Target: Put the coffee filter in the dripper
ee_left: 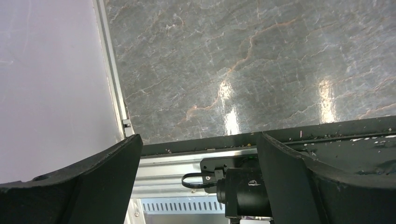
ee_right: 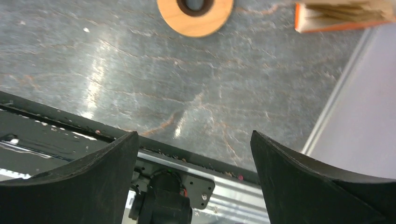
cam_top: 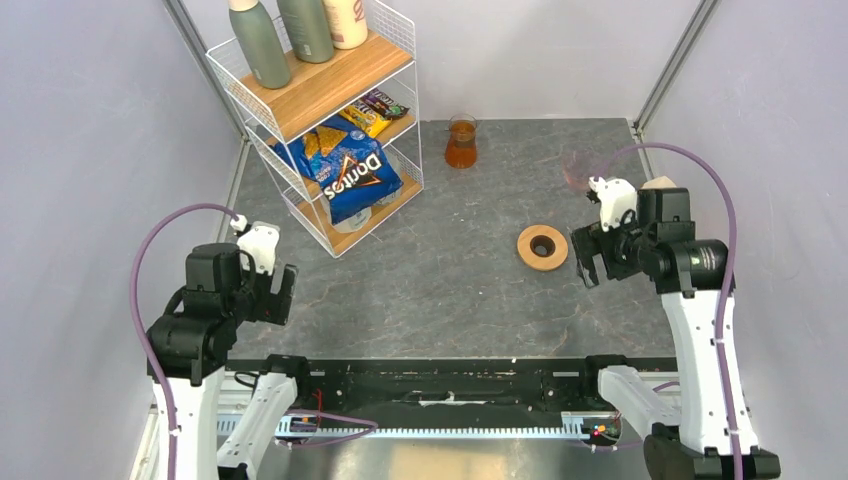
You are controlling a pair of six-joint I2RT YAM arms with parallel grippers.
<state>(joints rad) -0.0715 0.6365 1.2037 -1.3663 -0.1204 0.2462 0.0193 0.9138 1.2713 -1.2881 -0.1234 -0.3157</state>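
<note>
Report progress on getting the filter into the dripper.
Done: nothing. The dripper at the far right looks empty, though it shows only faintly. In hand: nothing. The left gripper and right gripper are both open and empty. Left: take a filter, none loose in view, from the pack and seat it.

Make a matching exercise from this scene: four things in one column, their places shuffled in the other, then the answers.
Things
1. wooden ring
2. glass beaker
3. blue chip bag
4. bottles

Places
A. top shelf of the wire rack
B. far end of the table, near the back wall
C. in the rack, under the top shelf
D. on the table, just left of the right gripper

Pairs: 1-D, 2-B, 3-C, 4-A
</note>
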